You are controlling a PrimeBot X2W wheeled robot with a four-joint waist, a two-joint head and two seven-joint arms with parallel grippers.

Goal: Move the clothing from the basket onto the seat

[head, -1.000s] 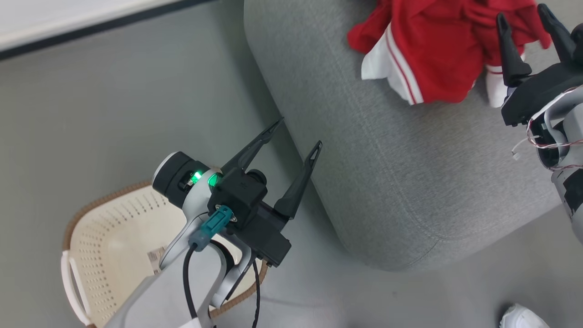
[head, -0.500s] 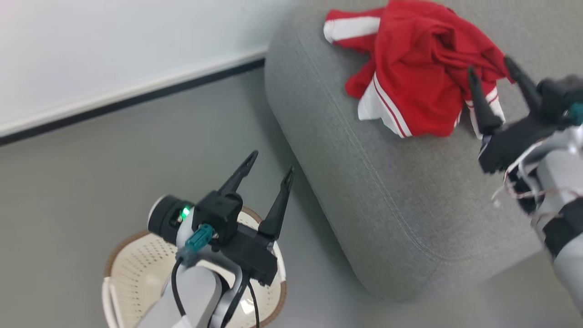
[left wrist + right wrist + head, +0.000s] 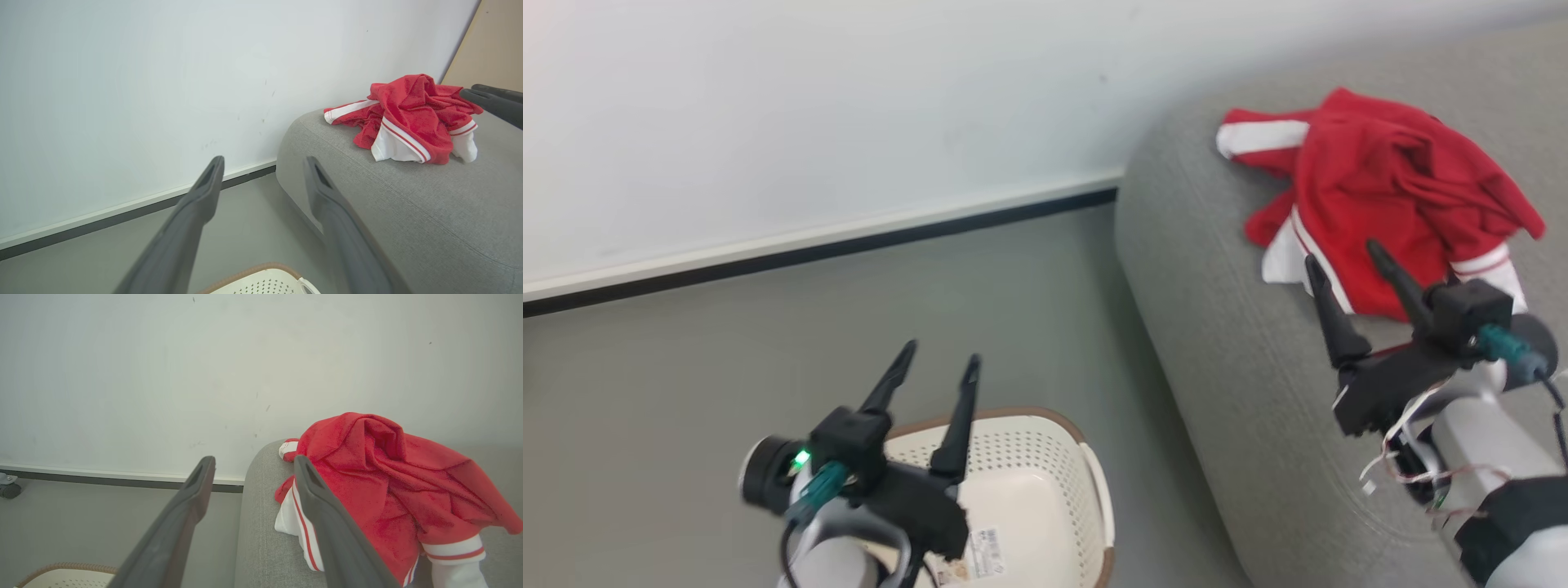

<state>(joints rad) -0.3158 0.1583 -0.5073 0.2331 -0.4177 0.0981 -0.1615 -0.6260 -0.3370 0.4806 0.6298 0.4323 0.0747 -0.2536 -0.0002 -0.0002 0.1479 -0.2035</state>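
Note:
The clothing [image 3: 1388, 196] is a crumpled red heap with white stripes, lying on the far part of the light-grey seat [image 3: 1241, 384]. It also shows in the left wrist view [image 3: 412, 118] and in the right wrist view [image 3: 380, 486]. My right gripper [image 3: 1342, 251] hovers open over the seat, its tips at the heap's near edge and nothing between them. The cream basket [image 3: 1045, 418] with a brown rim stands on the floor beside the seat, no garment visible inside. My left gripper [image 3: 941, 354] is open and empty above the basket's far left side.
A white wall with a black baseboard [image 3: 849, 245] runs behind the grey floor [image 3: 972, 310]. A small caster wheel [image 3: 8, 490] sits by the wall at the left of the right wrist view. A beige panel [image 3: 490, 49] stands beyond the seat.
The head camera has swung upward, so the wall now shows and everything has shifted in the picture. The clothing stays heaped on the seat. Both grippers remain open and empty.

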